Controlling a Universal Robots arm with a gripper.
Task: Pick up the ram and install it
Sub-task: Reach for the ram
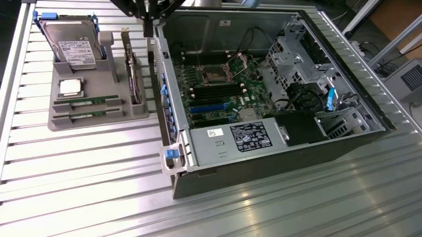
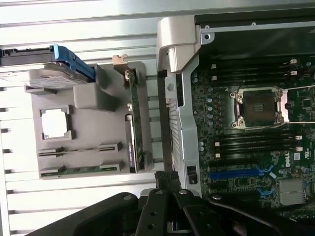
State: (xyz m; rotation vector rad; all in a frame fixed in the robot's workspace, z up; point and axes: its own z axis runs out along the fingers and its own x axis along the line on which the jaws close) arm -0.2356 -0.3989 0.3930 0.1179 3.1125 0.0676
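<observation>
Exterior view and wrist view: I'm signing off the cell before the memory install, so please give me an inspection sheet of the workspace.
Surface: slatted metal table.
Job's things: first ram stick and second ram stick lie side by side in the grey tray; open computer case, motherboard exposed, processor socket empty.
Clutter: hard drive, processor chip and upright expansion card in the same tray.
Grippers: end effector shut, holding nothing, above the case wall beside the tray.
Cables: black cables inside the case.
Surroundings: grey equipment beyond the table, at the exterior view's right.
</observation>
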